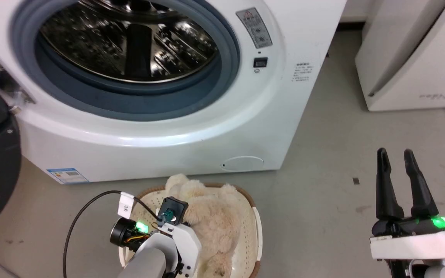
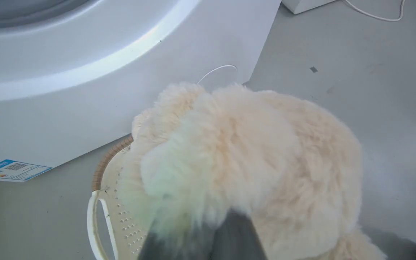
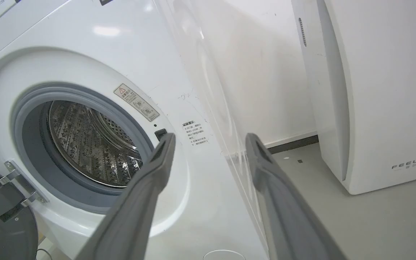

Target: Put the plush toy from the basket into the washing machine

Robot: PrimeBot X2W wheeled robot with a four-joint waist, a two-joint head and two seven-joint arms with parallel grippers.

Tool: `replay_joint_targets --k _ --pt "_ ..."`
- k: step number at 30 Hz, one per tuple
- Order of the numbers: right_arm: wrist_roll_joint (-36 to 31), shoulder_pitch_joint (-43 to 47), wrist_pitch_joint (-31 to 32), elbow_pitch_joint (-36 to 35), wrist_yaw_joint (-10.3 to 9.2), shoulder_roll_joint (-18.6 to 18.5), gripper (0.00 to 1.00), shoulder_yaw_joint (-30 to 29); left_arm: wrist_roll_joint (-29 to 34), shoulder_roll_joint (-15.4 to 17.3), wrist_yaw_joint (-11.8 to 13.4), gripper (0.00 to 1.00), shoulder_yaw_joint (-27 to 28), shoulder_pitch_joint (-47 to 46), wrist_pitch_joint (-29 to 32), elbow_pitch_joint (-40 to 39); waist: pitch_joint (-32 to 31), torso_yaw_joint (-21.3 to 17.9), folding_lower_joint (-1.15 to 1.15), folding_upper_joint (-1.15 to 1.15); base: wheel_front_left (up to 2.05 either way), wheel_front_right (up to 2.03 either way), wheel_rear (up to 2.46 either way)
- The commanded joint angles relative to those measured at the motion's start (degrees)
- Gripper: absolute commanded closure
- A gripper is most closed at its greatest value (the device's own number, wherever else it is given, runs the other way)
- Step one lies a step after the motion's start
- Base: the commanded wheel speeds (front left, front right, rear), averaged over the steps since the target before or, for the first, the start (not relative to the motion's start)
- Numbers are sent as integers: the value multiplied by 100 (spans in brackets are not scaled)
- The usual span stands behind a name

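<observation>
One plush toy [image 1: 211,216] hangs from the left hand above the basket [image 1: 255,227] on the floor [image 1: 323,173], long axis running from the rim by the washing machine [image 1: 168,127] to the near rim, lower end cut off. Left hand [image 2: 202,222] sunk in blurred fur, gripping the toy. Right hand [image 1: 394,156] spread, empty. Right wrist view adds FEELBAIR appliance [image 3: 374,90].

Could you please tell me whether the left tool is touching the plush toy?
Touching. In the left wrist view the left tool is sunk into the fur of the plush toy, with fur lapping over its fingers.
</observation>
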Motion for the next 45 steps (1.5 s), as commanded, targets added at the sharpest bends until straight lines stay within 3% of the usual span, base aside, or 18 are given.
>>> replay_joint_targets --k 1,16,36,45 --pt "-54 77 -25 17 3 -1 0 -15 -28 27 42 100 45 59 -53 -92 -119 82 0 0 0 0 0" --pt "-83 381 -25 51 3 -1 0 -31 42 356 383 100 789 812 -55 -2190 -541 294 0 0 0 0 0" --pt "-37 425 -25 54 3 -1 0 2 294 583 555 100 1861 612 -55 -3692 -599 195 0 0 0 0 0" --pt "-41 199 -25 7 3 -1 0 102 360 632 529 100 2240 -39 -55 -3564 -184 -43 0 0 0 0 0"
